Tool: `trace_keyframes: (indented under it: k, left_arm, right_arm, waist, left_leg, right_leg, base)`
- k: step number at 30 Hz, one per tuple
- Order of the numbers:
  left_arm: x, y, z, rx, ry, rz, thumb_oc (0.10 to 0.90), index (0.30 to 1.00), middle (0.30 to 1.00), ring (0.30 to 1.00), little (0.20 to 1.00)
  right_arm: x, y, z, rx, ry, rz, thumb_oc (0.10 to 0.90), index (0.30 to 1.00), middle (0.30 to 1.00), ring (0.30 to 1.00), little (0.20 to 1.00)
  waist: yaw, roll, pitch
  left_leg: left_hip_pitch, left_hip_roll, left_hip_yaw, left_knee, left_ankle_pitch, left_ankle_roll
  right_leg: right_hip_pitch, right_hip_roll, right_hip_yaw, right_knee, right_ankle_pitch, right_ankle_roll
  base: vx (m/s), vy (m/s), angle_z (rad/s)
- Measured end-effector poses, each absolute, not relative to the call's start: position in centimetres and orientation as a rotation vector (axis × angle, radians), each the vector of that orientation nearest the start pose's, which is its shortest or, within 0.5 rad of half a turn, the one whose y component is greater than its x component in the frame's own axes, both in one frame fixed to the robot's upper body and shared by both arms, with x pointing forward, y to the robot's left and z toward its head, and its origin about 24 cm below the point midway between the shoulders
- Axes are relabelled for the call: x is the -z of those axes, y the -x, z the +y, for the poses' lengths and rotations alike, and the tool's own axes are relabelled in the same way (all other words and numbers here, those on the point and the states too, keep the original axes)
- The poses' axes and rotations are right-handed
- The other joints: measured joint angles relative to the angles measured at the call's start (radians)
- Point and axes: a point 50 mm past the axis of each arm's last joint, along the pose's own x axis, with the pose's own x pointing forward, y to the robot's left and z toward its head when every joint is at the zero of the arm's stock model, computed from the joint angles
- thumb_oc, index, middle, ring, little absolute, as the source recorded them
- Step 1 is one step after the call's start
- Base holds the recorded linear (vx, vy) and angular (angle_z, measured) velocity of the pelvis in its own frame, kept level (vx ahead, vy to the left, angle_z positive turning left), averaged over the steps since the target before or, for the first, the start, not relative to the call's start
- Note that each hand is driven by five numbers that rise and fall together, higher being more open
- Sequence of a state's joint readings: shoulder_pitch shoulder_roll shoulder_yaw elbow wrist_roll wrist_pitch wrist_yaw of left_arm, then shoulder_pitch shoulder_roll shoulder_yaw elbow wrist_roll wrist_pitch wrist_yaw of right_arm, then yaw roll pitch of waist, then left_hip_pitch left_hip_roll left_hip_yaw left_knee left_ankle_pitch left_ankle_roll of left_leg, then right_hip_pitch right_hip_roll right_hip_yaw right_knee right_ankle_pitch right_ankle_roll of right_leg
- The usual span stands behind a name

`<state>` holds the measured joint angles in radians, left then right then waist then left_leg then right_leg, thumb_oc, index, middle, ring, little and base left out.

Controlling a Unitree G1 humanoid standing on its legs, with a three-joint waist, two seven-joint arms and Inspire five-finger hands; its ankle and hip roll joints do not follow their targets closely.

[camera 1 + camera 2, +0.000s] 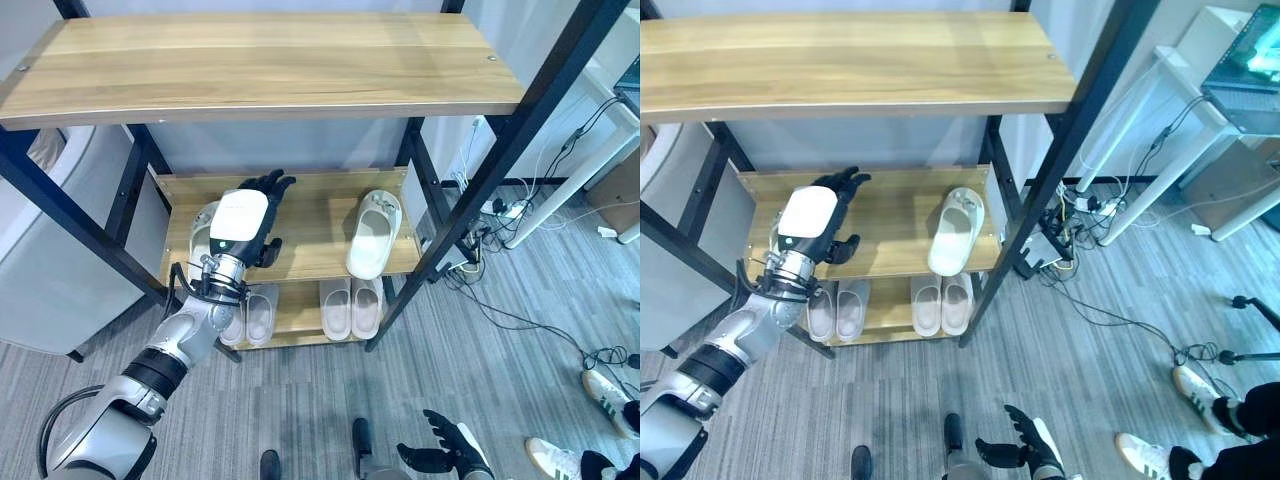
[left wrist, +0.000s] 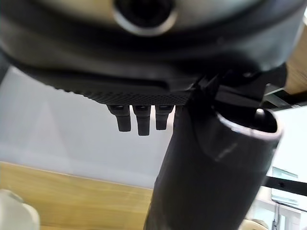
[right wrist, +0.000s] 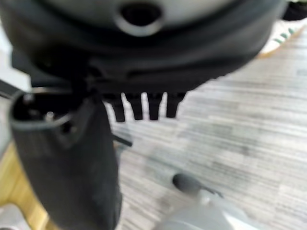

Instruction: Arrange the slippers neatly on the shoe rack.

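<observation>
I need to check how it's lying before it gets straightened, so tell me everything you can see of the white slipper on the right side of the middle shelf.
The slipper is a white slide that looks like soft moulded foam, with a closed, rounded toe. It lies flat, sole down, alone on the right part of the wooden middle shelf, turned at a slant, with one end reaching the shelf's front edge. Nothing touches it; the left robot hand is over the shelf's left side, apart from it.

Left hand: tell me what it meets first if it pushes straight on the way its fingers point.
Probably the pale wall behind the rack's middle shelf. The left hand, open, points past the slipper partly hidden beside it; depth is unclear.
</observation>
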<state>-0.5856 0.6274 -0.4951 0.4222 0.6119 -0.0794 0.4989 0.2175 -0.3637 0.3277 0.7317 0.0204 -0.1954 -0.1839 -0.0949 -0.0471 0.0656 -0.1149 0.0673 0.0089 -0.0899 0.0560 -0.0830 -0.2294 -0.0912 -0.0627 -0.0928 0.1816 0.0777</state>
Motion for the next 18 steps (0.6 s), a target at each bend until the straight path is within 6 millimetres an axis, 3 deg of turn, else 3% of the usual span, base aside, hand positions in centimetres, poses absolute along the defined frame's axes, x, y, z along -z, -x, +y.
trace_keyframes:
  k: [6,18]
  left_arm:
    - [-13.1,-34.1,20.1,-0.155,-1.361,-0.516,0.8,0.9,0.9,0.9,0.9]
    - [-13.7,-34.2,21.1,-0.208,-1.369,-0.505,0.8,0.9,0.9,0.9,0.9]
  right_arm:
    - [12.2,-11.8,-22.0,-0.043,0.456,0.745,0.8,0.9,0.9,0.9,0.9]
    - [12.2,-12.0,-21.6,-0.046,0.442,0.733,0.8,0.9,0.9,0.9,0.9]
  waist:
    - [0.004,-0.028,0.016]
    - [0.028,-0.053,0.032]
  left_leg:
    - [-0.013,0.0,-0.003,0.0,0.001,-0.001]
    - [-0.016,-0.001,-0.006,0.0,0.001,-0.001]
  right_leg:
    - [-0.008,-0.001,-0.005,0.0,0.0,0.0]
    - [-0.009,-0.002,-0.012,0.0,-0.001,0.001]
  base:
    - [0.0,0.009,0.02]
    - [0.01,0.01,0.01]
